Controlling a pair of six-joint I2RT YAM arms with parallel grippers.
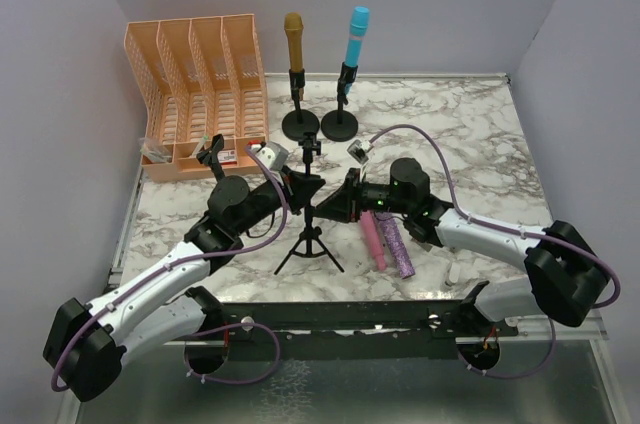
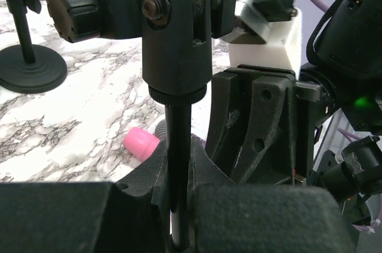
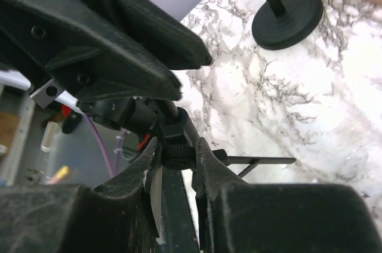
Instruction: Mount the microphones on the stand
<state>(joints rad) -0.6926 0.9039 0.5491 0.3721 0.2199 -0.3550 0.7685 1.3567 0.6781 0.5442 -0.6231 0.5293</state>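
1. The left claw (image 2: 178, 205) is shut tight on the thin pole of the tripod stand (image 1: 310, 229), mid-table (image 1: 470, 144).
2. The right claw (image 3: 176, 169) pinches the same pole.
3. The pink microphone (image 1: 372, 236) and purple microphone (image 1: 396, 246) lie side by side just right of the tripod.
4. The gold microphone (image 1: 293, 39) and blue microphone (image 1: 357, 34) stand in round stands (image 1: 300, 124) by the far edge.

microphones (image 1: 293, 39) (image 1: 355, 36) (image 1: 372, 237) (image 1: 398, 244) 4 | round-base stands (image 1: 300, 124) (image 1: 339, 125) 2 | tripod stand (image 1: 309, 234) 1 | rack (image 1: 195, 84) 1
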